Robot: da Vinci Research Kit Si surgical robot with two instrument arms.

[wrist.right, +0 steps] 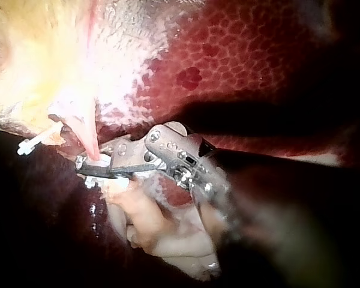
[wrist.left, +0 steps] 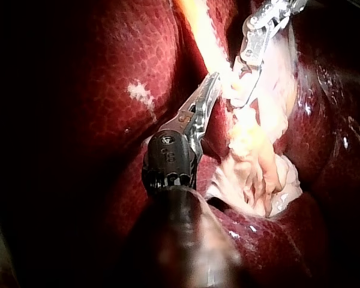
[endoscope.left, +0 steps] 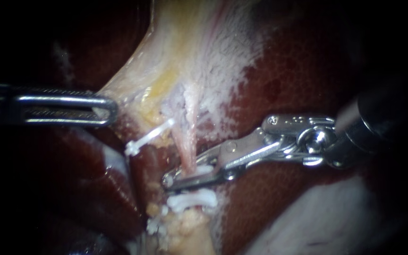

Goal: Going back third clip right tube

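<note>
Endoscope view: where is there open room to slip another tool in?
Bare liver above the right instrument, and dark liver below the left instrument. Crowded: the tube between them, with white clips close by.

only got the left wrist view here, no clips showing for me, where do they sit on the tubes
Observer: In the endoscope view a lower clip crosses the pink tube just below the tip of the right instrument.
Operator: any others
Observer: A slanted clip lies apart from it, between that tube and the left instrument.
Operator: is the right instrument clear of the tube
Observer: No, its tip lies across the pink tube, with a white piece showing at the tip.
</note>
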